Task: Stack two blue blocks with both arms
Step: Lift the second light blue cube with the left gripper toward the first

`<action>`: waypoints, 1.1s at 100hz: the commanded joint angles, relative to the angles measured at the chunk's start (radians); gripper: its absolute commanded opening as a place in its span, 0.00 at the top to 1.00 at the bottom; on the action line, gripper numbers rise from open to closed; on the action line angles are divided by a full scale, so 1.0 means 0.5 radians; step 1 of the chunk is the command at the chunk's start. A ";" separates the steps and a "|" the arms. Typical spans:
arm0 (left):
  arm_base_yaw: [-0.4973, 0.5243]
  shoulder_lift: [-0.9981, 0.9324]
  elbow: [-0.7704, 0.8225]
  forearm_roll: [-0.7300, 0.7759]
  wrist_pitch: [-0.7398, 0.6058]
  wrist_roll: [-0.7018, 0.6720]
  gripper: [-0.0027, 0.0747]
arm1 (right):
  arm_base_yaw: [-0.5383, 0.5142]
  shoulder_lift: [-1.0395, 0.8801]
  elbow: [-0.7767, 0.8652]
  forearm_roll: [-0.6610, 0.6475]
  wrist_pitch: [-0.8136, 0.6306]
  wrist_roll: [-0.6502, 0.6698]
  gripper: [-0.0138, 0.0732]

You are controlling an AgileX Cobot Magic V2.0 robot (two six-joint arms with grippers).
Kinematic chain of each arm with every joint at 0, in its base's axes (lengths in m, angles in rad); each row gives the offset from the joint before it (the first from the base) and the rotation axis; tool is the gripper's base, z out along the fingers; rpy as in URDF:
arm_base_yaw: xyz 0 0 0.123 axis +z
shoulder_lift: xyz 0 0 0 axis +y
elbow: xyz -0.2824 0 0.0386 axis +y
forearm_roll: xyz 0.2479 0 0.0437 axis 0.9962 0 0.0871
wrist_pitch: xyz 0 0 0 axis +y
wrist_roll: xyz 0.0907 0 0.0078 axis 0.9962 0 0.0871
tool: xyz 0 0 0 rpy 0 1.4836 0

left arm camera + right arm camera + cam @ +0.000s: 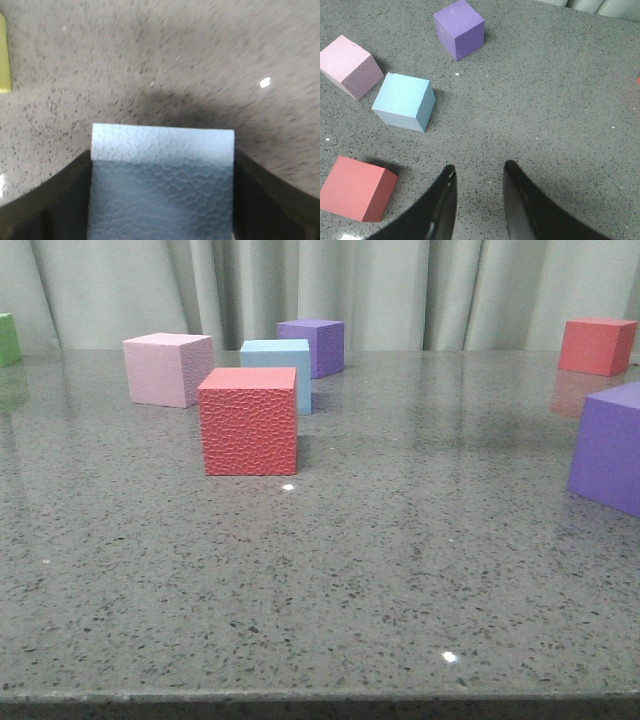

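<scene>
One pale blue block [277, 365] stands on the table behind the red textured cube [249, 421]. It also shows in the right wrist view [404, 101]. My left gripper [162, 155] is shut on the second blue block [162, 185]. Its dimpled face fills the space between the dark fingers [60, 200], and it seems lifted off the table. My right gripper [479, 170] is open and empty above bare table, with the standing blue block some way off from it. Neither gripper shows in the front view.
A pink cube [167, 368] and a purple cube [314, 345] stand close to the blue block. Another purple cube [610, 445] and a red cube [596, 345] are at the right, and a green cube [8, 338] is at the far left. A yellow-green object [4, 55] shows at the left wrist view's edge.
</scene>
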 commanded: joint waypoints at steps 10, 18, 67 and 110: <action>-0.051 -0.097 -0.339 -0.095 0.142 -0.087 0.53 | -0.008 -0.096 -0.040 -0.090 -0.132 -0.005 0.56; -0.103 -0.097 -0.463 -0.087 0.213 -0.133 0.56 | -0.012 -0.130 -0.001 -0.134 -0.169 0.034 0.56; -0.525 -0.097 -0.686 -0.079 0.280 -0.504 0.56 | -0.012 -0.371 0.268 -0.366 -0.201 0.188 0.56; -0.916 -0.097 -0.689 -0.057 0.198 -0.694 0.56 | -0.012 -0.517 0.431 -0.397 -0.221 0.245 0.56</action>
